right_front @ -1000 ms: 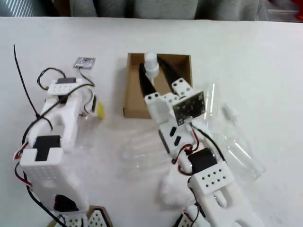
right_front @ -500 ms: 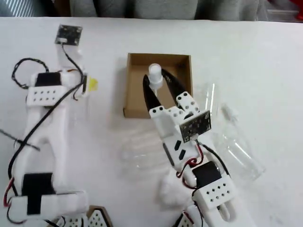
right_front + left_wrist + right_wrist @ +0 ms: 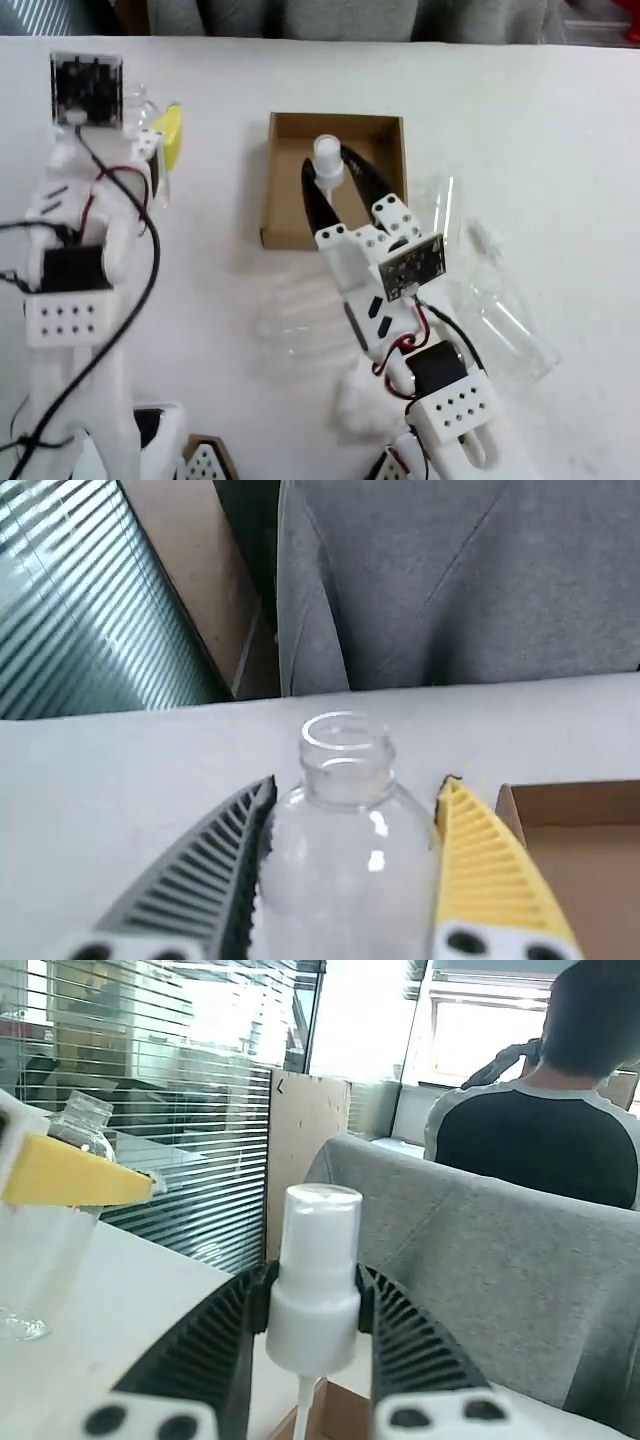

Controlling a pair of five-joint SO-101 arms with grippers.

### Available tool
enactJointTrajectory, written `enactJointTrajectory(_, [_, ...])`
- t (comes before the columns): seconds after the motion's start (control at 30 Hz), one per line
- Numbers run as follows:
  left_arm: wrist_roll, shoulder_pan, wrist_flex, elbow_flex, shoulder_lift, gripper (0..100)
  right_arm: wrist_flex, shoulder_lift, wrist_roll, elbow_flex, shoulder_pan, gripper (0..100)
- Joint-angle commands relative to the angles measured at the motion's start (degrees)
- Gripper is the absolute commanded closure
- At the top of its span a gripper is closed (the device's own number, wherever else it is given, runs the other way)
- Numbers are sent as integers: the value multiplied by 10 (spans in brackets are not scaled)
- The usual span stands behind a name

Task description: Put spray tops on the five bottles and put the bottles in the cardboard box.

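Observation:
My left gripper [image 3: 357, 786] is shut on a clear bottle [image 3: 345, 830] with an open neck, grey finger on one side and yellow finger [image 3: 485, 870] on the other. In the high view that left gripper [image 3: 150, 135] stands at the far left of the table, left of the cardboard box [image 3: 290, 215]. My right gripper [image 3: 327, 160] is shut on a white spray top [image 3: 326, 156] above the box. Between the black fingers the spray top [image 3: 315, 1280] stands upright with its tube pointing down. The right wrist view also has the held bottle [image 3: 45, 1230] farther off.
Several clear bottles lie on the table: one [image 3: 300, 320] in front of the box, one [image 3: 505, 320] to the right of my right arm, one [image 3: 445, 205] beside the box. A loose white spray top [image 3: 485, 238] lies near them. A grey chair back [image 3: 450, 580] is beyond the table.
The left arm swung away from me toward the table's far left with the bottle in its fingers. The right gripper drew back slightly with the spray top, then stayed still.

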Motion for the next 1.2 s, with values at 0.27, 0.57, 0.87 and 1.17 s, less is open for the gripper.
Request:
enactJointTrajectory(0.27, [14,104,-178,219,-165,805,30,-11,-25,-81,103,982])
enactJointTrajectory(0.57, [130,223,-206,306,-168,804,141,-11,-139,-156,170,983])
enactJointTrajectory(0.87, [131,296,-410,477,-167,805,143,-12,-137,-229,171,983])
enactJointTrajectory(1.17, [78,335,-407,510,-165,805,219,-6,-129,-320,64,983])
